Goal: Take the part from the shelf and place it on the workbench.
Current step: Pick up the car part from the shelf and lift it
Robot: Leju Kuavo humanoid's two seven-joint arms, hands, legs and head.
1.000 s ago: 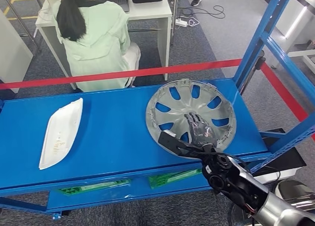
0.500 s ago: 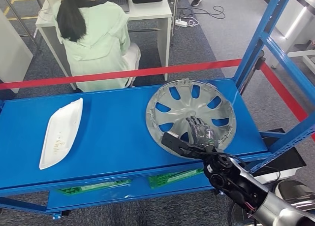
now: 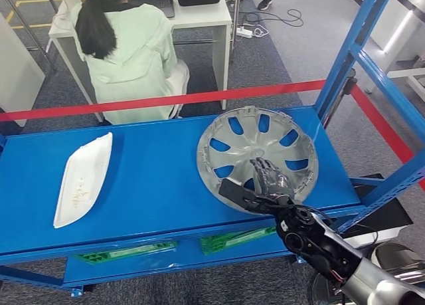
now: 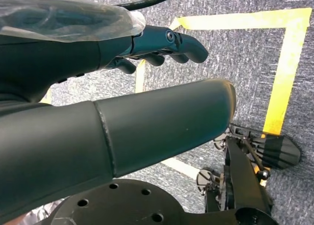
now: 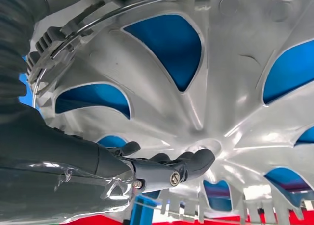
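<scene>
A silver hubcap (image 3: 260, 135) lies flat on the right half of the blue shelf (image 3: 155, 172). My right hand (image 3: 269, 179) reaches over its near rim, fingers stretched out flat over the spokes toward the hub and the black wrist camera mount sticking out to the left across the rim. In the right wrist view the dark fingers (image 5: 163, 168) hover close to the hubcap's (image 5: 229, 87) centre and grip nothing. A white elongated plastic part (image 3: 82, 177) lies at the shelf's left end. My left hand (image 4: 155, 43) hangs over the carpet, fingers loosely extended, holding nothing.
A person in a light green jacket (image 3: 130, 52) sits at a white desk behind a red barrier tape (image 3: 165, 100). A blue shelf upright (image 3: 350, 52) rises at the right end. Green items lie below the shelf's front edge.
My right hand has shifted slightly toward the near rim of the hubcap. The hubcap and the white part have not moved.
</scene>
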